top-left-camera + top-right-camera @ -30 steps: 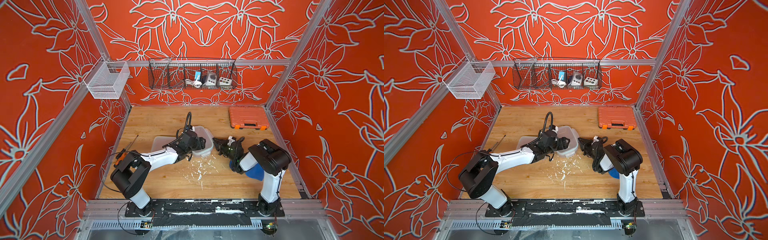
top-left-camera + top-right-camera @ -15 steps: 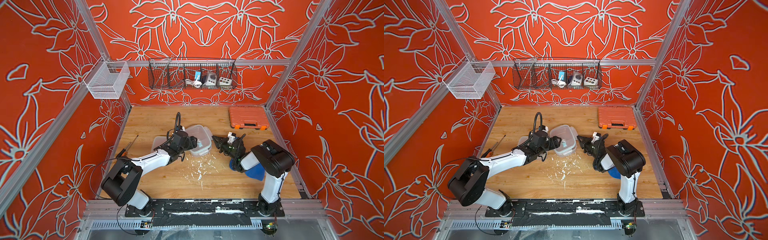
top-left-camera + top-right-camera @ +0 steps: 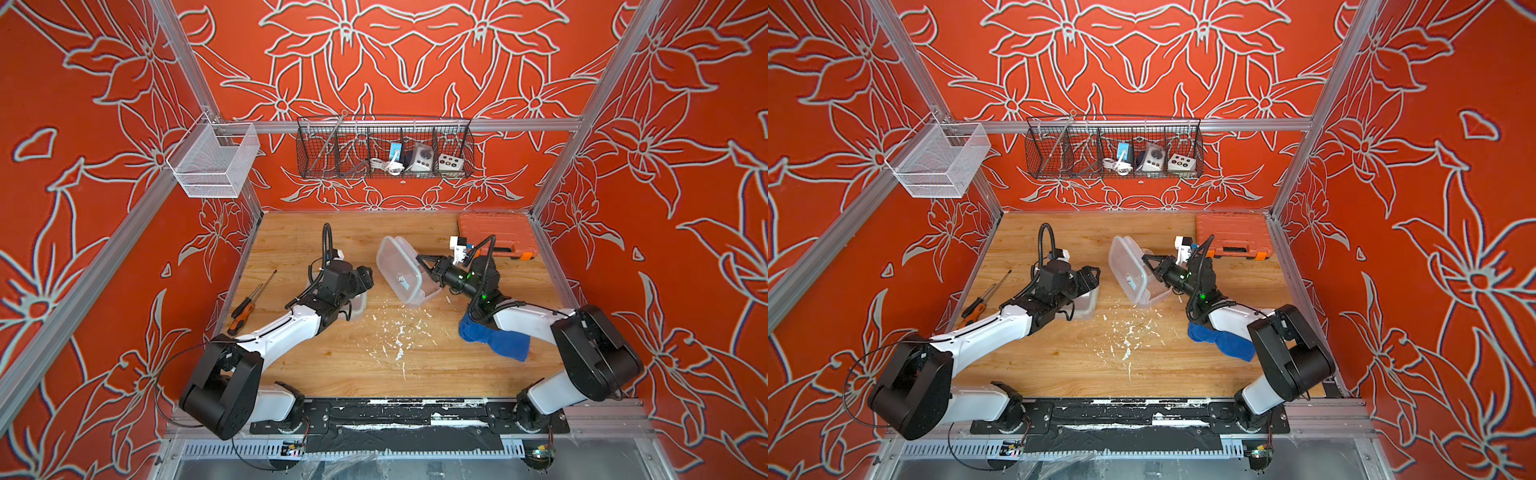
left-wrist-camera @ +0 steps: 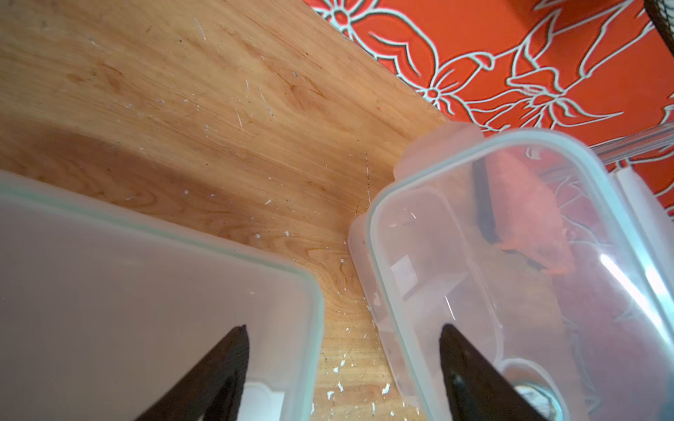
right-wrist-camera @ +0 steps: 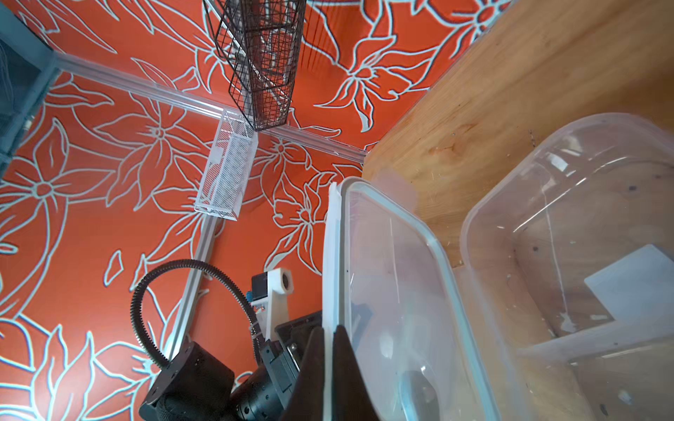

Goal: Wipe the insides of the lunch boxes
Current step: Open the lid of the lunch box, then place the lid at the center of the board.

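Observation:
My right gripper [image 5: 329, 330] is shut on the white edge of a clear lid [image 5: 394, 273], which stands tilted up on edge [image 3: 395, 262]. Right beside the lid lies a clear lunch box [image 5: 565, 237] with an inner divider and a white label, its opening toward that gripper. The other lunch box [image 3: 358, 303] sits under my left wrist, mostly hidden. My left gripper [image 4: 344, 328] is open and holds nothing, hanging between the two. In both top views it is left of the lid [image 3: 1094, 276]. A blue cloth [image 3: 494, 340] lies under the right arm, not held.
An orange tool case [image 3: 494, 237] lies at the back right. A screwdriver [image 3: 249, 301] lies along the left wall. White crumbs [image 3: 399, 332] are scattered mid-table. A black wire basket [image 3: 384, 149] and a white mesh basket [image 3: 212, 162] hang on the walls.
The left arm has pulled back to the left, off the divided lunch box, and its jaws stand a little wider. The lid has swung up on edge in my right gripper.

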You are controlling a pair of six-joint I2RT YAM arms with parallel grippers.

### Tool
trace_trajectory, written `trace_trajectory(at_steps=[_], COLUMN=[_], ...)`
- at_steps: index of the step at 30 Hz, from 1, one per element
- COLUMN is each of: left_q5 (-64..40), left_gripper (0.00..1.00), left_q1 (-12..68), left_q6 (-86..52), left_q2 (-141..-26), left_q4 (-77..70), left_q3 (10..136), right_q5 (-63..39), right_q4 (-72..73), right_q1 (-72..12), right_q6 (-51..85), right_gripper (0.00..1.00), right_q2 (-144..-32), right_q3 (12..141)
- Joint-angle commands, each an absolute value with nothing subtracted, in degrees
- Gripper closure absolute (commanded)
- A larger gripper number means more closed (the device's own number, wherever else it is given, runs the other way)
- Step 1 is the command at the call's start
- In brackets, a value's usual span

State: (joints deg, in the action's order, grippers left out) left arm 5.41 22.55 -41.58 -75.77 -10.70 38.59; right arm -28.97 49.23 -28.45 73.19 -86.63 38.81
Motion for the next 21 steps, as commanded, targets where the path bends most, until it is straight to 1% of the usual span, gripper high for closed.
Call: trace_trajectory(at_steps=[1,4,6,13,15,18,21], left_q5=[6.5,6.67,6.64,6.59,6.42,6.59,6.04], left_gripper=[0.19,0.19,0.19,0.19,0.19,0.19,0.19], left_q1=[20.95,20.07,19.71,19.14,19.07,19.07,19.07], left_q6=[-42.1,-42.1,-42.19,-42.41,-42.52,-42.54,-42.67], left_q2=[-73.93,-73.48,-73.48,-75.08,-75.15,-75.22,-75.71], left_q4=[-10.52,-10.79,-11.2,-12.04,-12.26,-12.39,-12.56], left_q3=[37.75,37.54,37.38,38.12,38.38,38.69,39.0], right_q5=[-32.16,-33.23,-33.66,-36.89,-35.89,-32.92,-32.57], right_q4=[36.64,26.83,23.64,21.43,20.19,8.89,-0.42], right_q1=[-28.72,-29.13,-29.52,-32.82,-32.58,-31.35,-29.09], right_q6=[64.38,59.38,57.55,57.25,56.4,48.81,42.93], right_gripper=[1.0,1.0,1.0,1.0,1.0,1.0,1.0], right_q2=[-82.82,-79.56,-78.06,-77.96,-76.64,-73.25,-71.27], right_q3=[42.38,45.11,45.84,51.75,53.23,58.41,63.08])
